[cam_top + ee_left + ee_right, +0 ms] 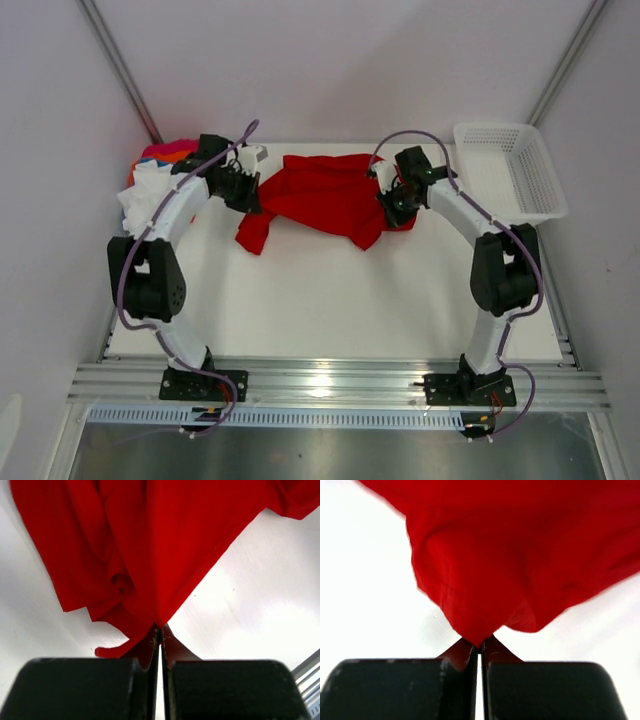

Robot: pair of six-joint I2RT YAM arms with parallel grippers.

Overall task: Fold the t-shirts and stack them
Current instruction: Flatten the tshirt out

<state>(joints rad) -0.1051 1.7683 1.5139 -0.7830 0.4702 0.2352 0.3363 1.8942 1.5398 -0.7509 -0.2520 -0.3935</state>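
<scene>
— So, where is the red t-shirt point(325, 195)?
— On the white table point(330, 300), towards the far edge, about midway between the two arms. It lies stretched sideways and crumpled, with one flap trailing towards the near left.
— And the left gripper point(160, 630)?
— Its jaws are pressed together on the left edge of the red cloth. In the left wrist view a thin pinch of fabric runs into the slit between the two black fingers point(80, 690), and the rest of the shirt falls away from them in deep folds over the table.
— Is the right gripper point(479, 647) doing the same?
— Yes, it is clamped on the right end of the same shirt. The right wrist view shows a bunched point of red cloth caught between its closed jaws, with the white table behind it.
— Does the middle of the shirt rest on the table?
— From above I cannot tell whether it rests there or hangs just clear.
— What about the other shirts?
— A pile of t-shirts point(150, 180) sits in the far left corner, just beside the left arm. White cloth is on the near side, with orange, pink and a bit of blue behind it.
— Anything else?
— A white mesh basket point(510, 170) stands in the far right corner, beyond the right arm and well apart from the red shirt
</scene>
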